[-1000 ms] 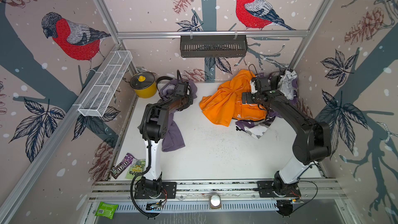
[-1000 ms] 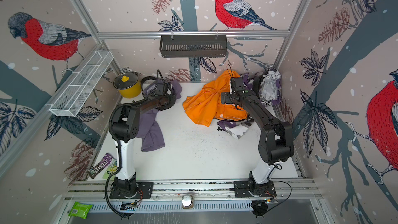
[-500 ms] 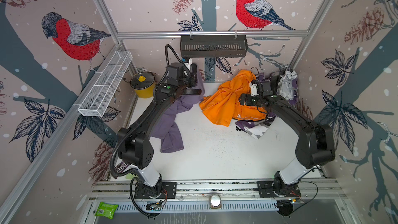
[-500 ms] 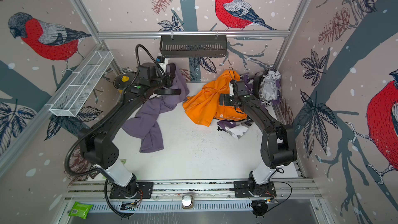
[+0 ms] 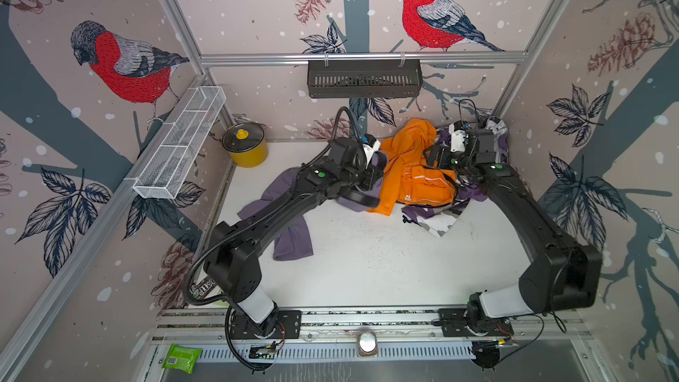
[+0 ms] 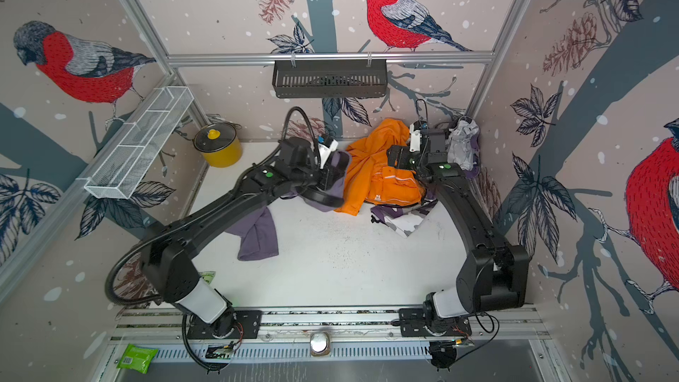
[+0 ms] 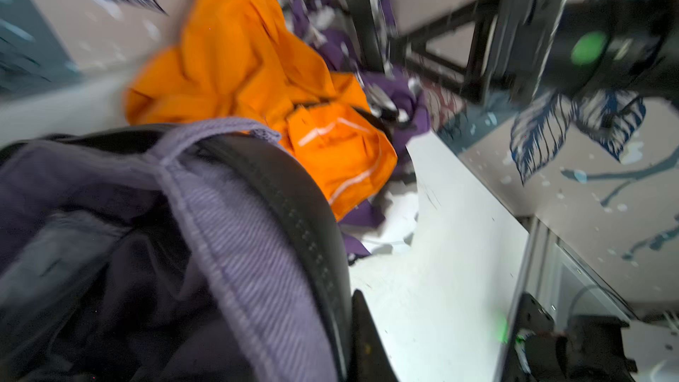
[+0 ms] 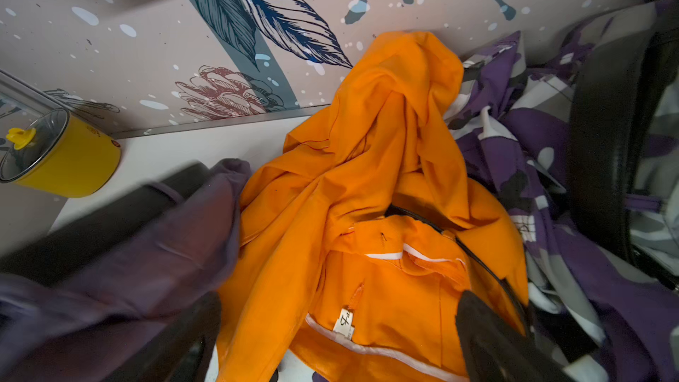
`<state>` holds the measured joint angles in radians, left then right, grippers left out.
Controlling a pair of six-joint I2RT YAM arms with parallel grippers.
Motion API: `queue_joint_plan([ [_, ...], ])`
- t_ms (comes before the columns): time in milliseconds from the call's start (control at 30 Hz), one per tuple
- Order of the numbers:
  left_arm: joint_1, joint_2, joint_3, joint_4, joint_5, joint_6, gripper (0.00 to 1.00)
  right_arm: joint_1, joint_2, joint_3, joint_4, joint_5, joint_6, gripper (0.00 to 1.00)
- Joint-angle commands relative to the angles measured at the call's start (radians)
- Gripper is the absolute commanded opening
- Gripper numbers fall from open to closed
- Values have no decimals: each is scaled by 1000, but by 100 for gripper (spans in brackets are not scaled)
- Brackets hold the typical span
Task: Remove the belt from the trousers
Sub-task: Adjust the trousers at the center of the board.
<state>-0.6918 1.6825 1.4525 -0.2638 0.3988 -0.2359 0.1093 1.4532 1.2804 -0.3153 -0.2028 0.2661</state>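
Observation:
The grey-purple trousers (image 5: 292,237) trail from the table's left half up to my left gripper (image 5: 367,176), which holds their waistband in the air beside the orange garment. A black belt (image 7: 301,207) runs under a belt loop (image 7: 172,163) on that waistband and shows as a dark loop below the gripper (image 6: 323,198). My left gripper (image 7: 345,325) is shut on the belt where it lies against the waistband; one finger (image 7: 363,336) shows and cloth hides the other. My right gripper (image 8: 341,339) is open just above the orange garment, holding nothing.
An orange garment (image 5: 408,174) and a purple camouflage garment (image 5: 437,214) are piled at the back right, each with a black belt of its own (image 8: 606,141). A yellow pot (image 5: 246,145) stands in the back left corner. A wire basket (image 5: 180,141) hangs on the left wall.
My left gripper has closed, risen from the back left and swung right toward the orange garment, dragging the trousers' waistband up with it. The right arm has shifted only slightly.

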Motion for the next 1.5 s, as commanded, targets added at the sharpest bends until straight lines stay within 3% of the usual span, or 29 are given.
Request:
queue_joint_plan([
  [0, -49, 97, 70, -24, 142, 17, 8, -16, -4, -6, -16, 0, 8, 100],
  [67, -67, 106, 73, -100, 164, 41, 58, -3, 16, 7, -34, -3, -15, 100],
  [100, -72, 71, 40, -97, 151, 41, 73, 11, 28, 15, -42, -1, -25, 99],
  [133, -72, 20, -12, -67, 126, 30, 84, 32, 46, 27, -49, 6, -40, 100],
  [233, -61, -167, -172, 23, -4, -39, 94, 102, 122, 79, -74, 35, -79, 100],
  [433, -27, -394, -419, 216, -165, -153, 98, 196, 296, 253, -133, 25, -97, 99],
  [600, -20, -370, -371, 146, -100, -182, 98, 279, 387, 405, -193, 34, -111, 99],
  [667, -27, -350, -380, 202, -34, -144, 98, 301, 399, 431, -196, 30, -104, 99],
  [767, -35, -244, -270, 90, 23, -125, 98, 328, 422, 437, -193, -18, -89, 100],
  [867, -37, -252, -212, -2, -73, -83, 99, 350, 453, 448, -243, 2, -73, 99],
  [1000, -45, -371, -289, 35, -231, 6, 98, 367, 413, 358, -158, -74, -25, 100],
  [1267, -38, -331, -308, -56, -181, -32, 98, 415, 364, 281, -42, -100, 38, 100],
  [1467, -15, -360, -477, 99, -37, -46, 99, 426, 346, 269, -28, -179, 67, 99],
])
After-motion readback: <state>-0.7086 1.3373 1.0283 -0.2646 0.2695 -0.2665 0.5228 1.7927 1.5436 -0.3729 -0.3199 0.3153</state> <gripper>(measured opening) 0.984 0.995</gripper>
